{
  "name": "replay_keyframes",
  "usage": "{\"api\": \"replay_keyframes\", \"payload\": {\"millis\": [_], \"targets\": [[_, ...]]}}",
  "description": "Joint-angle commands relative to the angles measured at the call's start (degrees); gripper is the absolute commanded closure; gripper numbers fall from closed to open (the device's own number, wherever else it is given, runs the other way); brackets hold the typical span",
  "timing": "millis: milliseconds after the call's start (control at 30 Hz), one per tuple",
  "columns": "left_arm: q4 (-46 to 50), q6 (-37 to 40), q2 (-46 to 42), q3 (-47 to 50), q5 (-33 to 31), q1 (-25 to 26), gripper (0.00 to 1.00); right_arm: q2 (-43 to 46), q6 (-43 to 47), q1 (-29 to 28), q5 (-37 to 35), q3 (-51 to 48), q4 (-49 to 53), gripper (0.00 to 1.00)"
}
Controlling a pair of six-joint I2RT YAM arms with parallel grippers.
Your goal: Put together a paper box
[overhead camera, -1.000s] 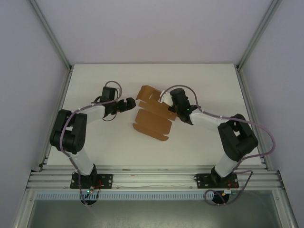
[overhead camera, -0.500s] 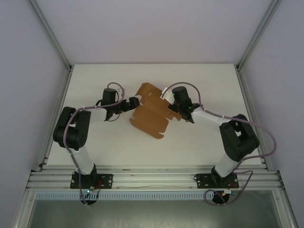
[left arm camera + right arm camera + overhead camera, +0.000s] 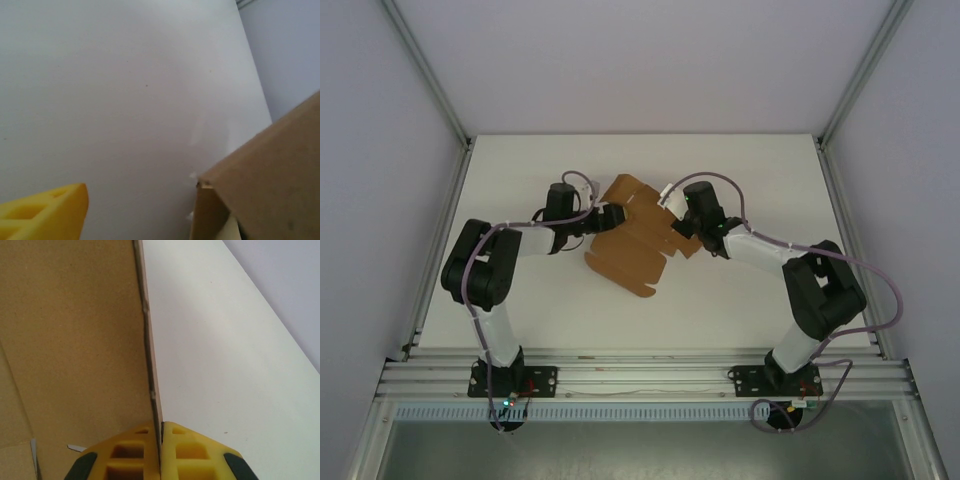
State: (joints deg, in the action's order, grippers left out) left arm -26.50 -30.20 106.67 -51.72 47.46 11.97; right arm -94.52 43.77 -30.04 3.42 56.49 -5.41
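The paper box (image 3: 630, 248), a plain brown die-cut cardboard sheet with flaps and tabs, is spread out unfolded near the middle of the white table (image 3: 520, 300), between the two arms; its long axis runs diagonally, from a rounded flap at the far end to a tabbed edge nearer the arm bases. The right gripper (image 3: 680, 236) is at the sheet's right-hand edge; in the right wrist view its two yellow fingers (image 3: 135, 450) are pressed together on the thin edge of the cardboard (image 3: 75, 340), so the jaws are clamped on the sheet, with bare table to the right of that edge. The left gripper (image 3: 608, 217) reaches in from the left and meets the sheet's left side; in the left wrist view one yellow finger (image 3: 47, 212) sits at the lower left, with bare table between it and a bent cardboard flap (image 3: 270, 180) at the lower right; the jaws stand apart, gripping nothing.
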Motion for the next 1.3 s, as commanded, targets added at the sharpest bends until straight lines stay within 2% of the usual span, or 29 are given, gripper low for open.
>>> {"api": "replay_keyframes", "payload": {"millis": [0,100,133,267,400,500,767,1000,1100,1133,1167,1200,1233,1267], "targets": [[-3.16,-0.96,1.18,-1.03,1.75,-0.07,0.43,0.82,-1.91,0.03,1.85,1.50,-0.34,0.95],[-4.61,-1.88,1.22,-0.46,2.20,-0.01,0.64,1.09,-1.83,0.04,1.63,1.52,-0.66,0.95],[-5.35,-2.77,1.26,-0.20,2.57,-0.06,0.68,1.14,-1.76,0.01,1.67,1.57,-0.50,0.95],[-6.79,-3.96,1.13,0.32,2.64,-0.02,0.80,0.94,-1.18,0.16,0.58,1.93,1.07,0.93],[-3.94,-2.85,0.46,0.27,0.26,-0.27,0.95,0.26,1.40,0.22,-4.87,3.14,4.18,0.91],[-3.12,-2.35,0.28,0.23,0.25,-0.42,1.00,0.15,2.59,0.39,-6.80,3.63,5.50,0.89],[-2.72,-2.10,-0.26,0.50,-0.44,-0.58,1.00,-0.64,2.95,1.64,-3.20,5.69,13.10,0.81],[-2.46,-1.73,-0.28,0.22,1.51,-0.56,1.00,-2.15,4.57,1.91,-1.37,6.54,13.71,0.99],[-2.23,-1.79,-0.45,0.15,1.81,-0.55,1.00,-2.85,5.73,1.79,-2.23,6.27,10.99,1.00],[-1.35,-0.54,-0.70,0.07,1.42,-0.60,0.97,-2.86,6.31,1.66,-2.98,5.90,9.65,1.00],[-0.08,0.15,-0.97,-0.05,0.75,-0.56,0.88,-2.74,7.10,1.45,-4.00,5.21,7.45,1.00],[1.69,1.27,-1.33,-0.32,0.09,-0.61,0.84,-2.45,8.52,1.14,-5.30,4.25,4.96,1.00],[3.30,2.13,-1.76,-0.48,-0.59,-0.54,0.74,-2.06,10.25,0.79,-6.29,3.30,3.01,1.00],[5.24,2.95,-2.27,-0.59,-1.46,-0.61,0.55,-1.65,11.93,0.45,-7.38,2.42,1.16,1.00]]}}
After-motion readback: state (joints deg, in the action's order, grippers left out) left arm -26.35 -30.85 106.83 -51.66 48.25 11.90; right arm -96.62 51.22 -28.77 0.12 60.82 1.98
